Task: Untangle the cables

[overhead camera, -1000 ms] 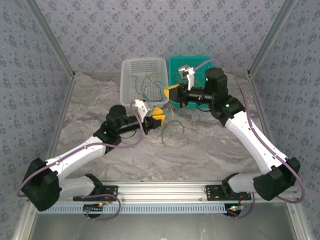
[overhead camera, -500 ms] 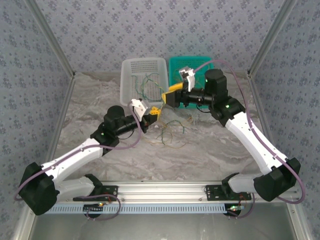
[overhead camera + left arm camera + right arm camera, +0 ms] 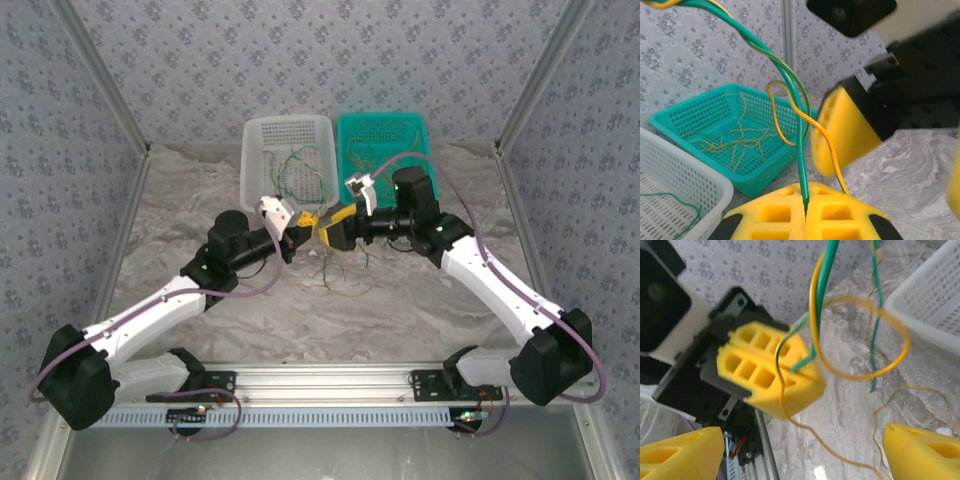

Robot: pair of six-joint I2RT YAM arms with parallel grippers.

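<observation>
Between its pressed-together yellow pads the left gripper [image 3: 805, 210] pinches one of the cables [image 3: 801, 130], a green one. It runs straight out from the fingertips before it curls away. Just to its right, and facing it, the right gripper [image 3: 332, 232] has its fingers spread. In the right wrist view the green and yellow strands cross the gap between its two pads, the yellow one in a loop. That arm is the free one and sits right beside the strands, so a pull would probably go rightward along them. Beneath both grippers a loose pile [image 3: 342, 272] lies on the table [image 3: 200, 200], too tangled to count. Farther off sit two baskets: the white basket [image 3: 265, 145] holds green strands, the teal basket [image 3: 420, 130] yellow ones.
</observation>
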